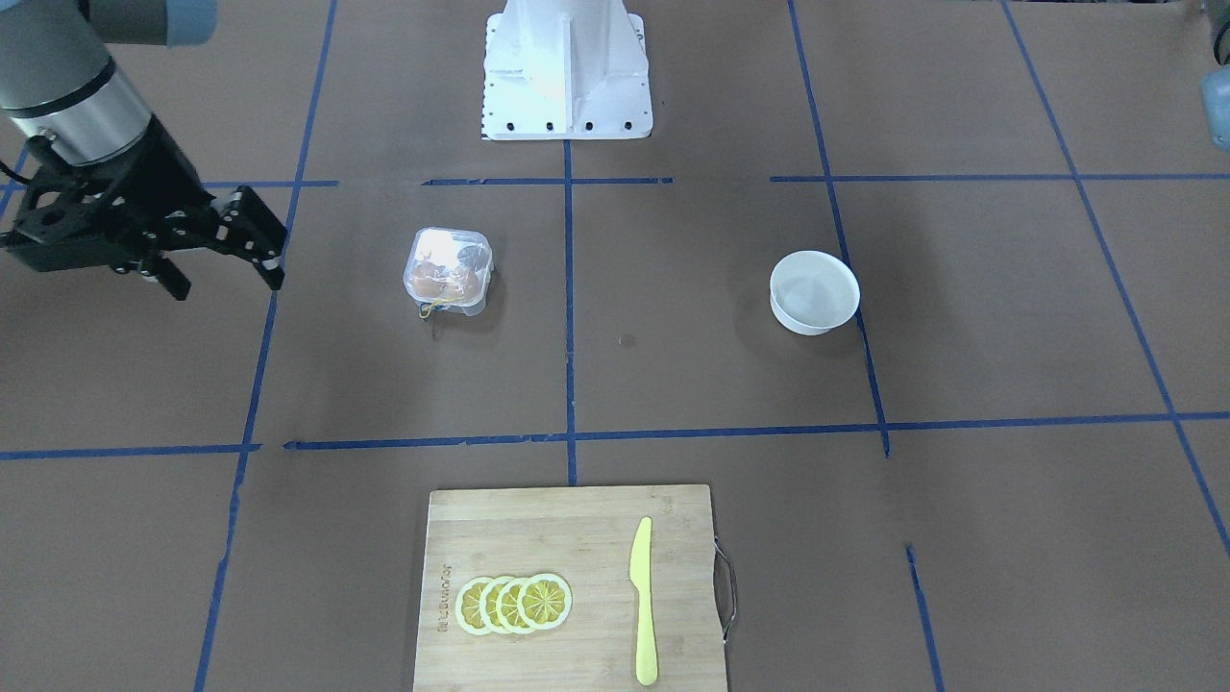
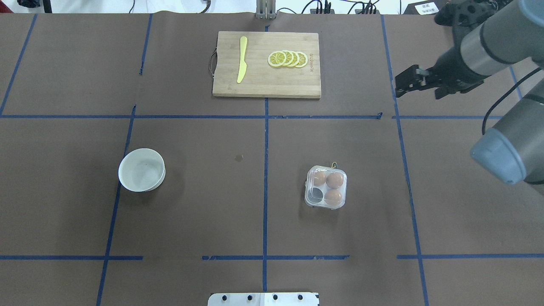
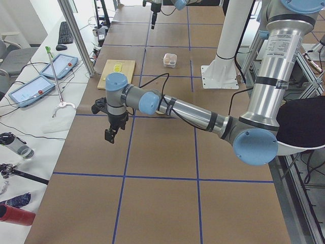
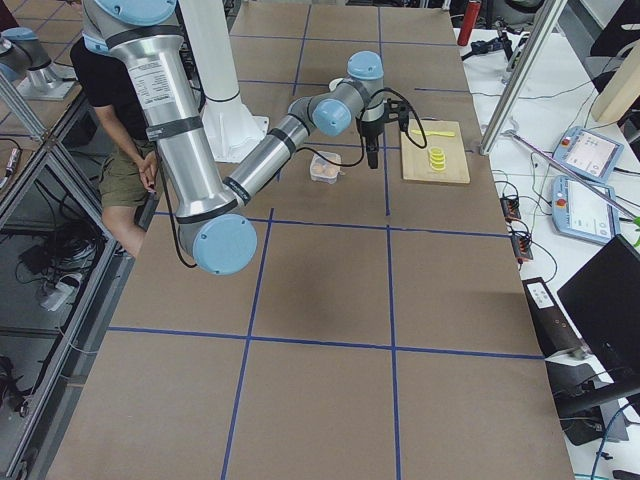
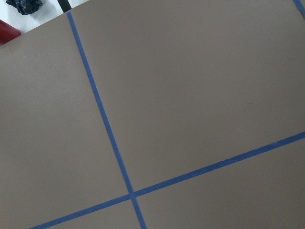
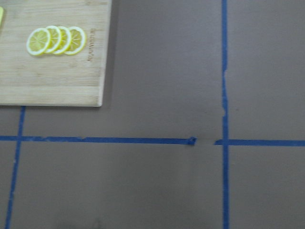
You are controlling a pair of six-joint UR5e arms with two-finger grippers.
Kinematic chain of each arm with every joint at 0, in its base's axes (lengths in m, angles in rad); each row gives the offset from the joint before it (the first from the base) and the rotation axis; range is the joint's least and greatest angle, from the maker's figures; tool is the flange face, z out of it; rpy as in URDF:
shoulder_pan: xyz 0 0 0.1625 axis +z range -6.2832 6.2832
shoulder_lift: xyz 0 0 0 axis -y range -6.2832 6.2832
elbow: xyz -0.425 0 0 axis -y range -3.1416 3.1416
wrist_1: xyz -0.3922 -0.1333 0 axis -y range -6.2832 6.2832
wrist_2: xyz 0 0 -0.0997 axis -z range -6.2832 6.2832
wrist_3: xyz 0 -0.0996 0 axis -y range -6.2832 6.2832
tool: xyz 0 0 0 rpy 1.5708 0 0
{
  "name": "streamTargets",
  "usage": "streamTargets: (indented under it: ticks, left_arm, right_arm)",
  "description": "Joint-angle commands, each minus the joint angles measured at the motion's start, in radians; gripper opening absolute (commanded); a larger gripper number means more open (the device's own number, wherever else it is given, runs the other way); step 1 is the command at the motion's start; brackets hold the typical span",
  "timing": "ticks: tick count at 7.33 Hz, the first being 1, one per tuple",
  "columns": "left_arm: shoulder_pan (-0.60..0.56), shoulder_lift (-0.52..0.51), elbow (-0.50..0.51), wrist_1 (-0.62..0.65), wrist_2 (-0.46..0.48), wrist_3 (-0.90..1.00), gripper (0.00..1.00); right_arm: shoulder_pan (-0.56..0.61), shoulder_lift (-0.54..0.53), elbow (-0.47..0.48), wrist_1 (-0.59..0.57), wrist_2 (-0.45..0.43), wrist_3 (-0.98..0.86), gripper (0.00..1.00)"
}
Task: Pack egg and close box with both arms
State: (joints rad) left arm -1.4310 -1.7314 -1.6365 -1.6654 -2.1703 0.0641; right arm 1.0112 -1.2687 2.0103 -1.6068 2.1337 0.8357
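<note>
**Box.** The box (image 2: 326, 187) is sitting on the brown table (image 2: 191, 212), on the robot's right of the centre tape line, with its clear lid lying down over the cells. It is near-square in plan, so no long axis is showing. Its edges are lying slightly skewed to the tape grid. The side bearing the yellow string (image 1: 437, 306) is pointing away from the robot, toward the cutting board (image 2: 266, 83). 3 eggs (image 2: 335, 180) are filling 3 of the 4 cells. The 4th cell, nearest the robot and the centre line, is showing dark.

**Right claw.** The right claw (image 1: 228, 284) is hanging above the table with its 2 fingers spread wide, gripping nothing. The box is lying nearer the robot's base than this claw and further toward the robot's left, well apart from it.

**Left claw.** The left claw (image 3: 109, 136) is hanging over bare tabletop at the robot's left end. Only the side camera is showing it, and it is standing wide open. The box is lying far across the table from it.

**Surroundings.** A white bowl (image 2: 141, 170) is resting on the robot's left half. The board is carrying a yellow knife (image 2: 242, 59) and 4 overlapping lemon slices (image 2: 288, 59).
</note>
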Motion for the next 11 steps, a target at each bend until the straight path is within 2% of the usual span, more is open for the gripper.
streamTargets:
  ticks: [1, 2, 3, 4, 5, 7, 9, 11]
  left_arm:
    - [-0.061, 0.07, 0.032, -0.036, -0.003, 0.078, 1.0]
    - [-0.095, 0.093, 0.052, -0.037, -0.04, 0.089, 1.0]
    - [-0.112, 0.125, 0.058, -0.037, -0.099, 0.076, 1.0]
    - [-0.117, 0.127, 0.055, -0.034, -0.132, 0.059, 1.0]
    - [-0.118, 0.13, 0.06, -0.033, -0.12, 0.071, 1.0]
    - [-0.115, 0.138, 0.058, -0.057, -0.042, 0.082, 1.0]
    - [-0.117, 0.148, 0.037, -0.039, -0.049, 0.082, 1.0]
    - [-0.117, 0.159, 0.035, -0.037, -0.051, 0.082, 1.0]
  right_arm:
    - [0.209, -0.113, -0.092, -0.045, 0.092, -0.383, 1.0]
    - [0.296, -0.154, -0.192, -0.036, 0.153, -0.573, 1.0]
    - [0.36, -0.188, -0.258, -0.036, 0.152, -0.762, 1.0]
    - [0.427, -0.208, -0.325, -0.036, 0.19, -0.84, 1.0]
    - [0.467, -0.251, -0.347, -0.029, 0.253, -0.848, 1.0]
    - [0.468, -0.306, -0.349, -0.027, 0.236, -0.846, 1.0]
    - [0.484, -0.311, -0.366, -0.015, 0.244, -0.848, 1.0]
    - [0.545, -0.319, -0.448, -0.009, 0.29, -0.984, 1.0]
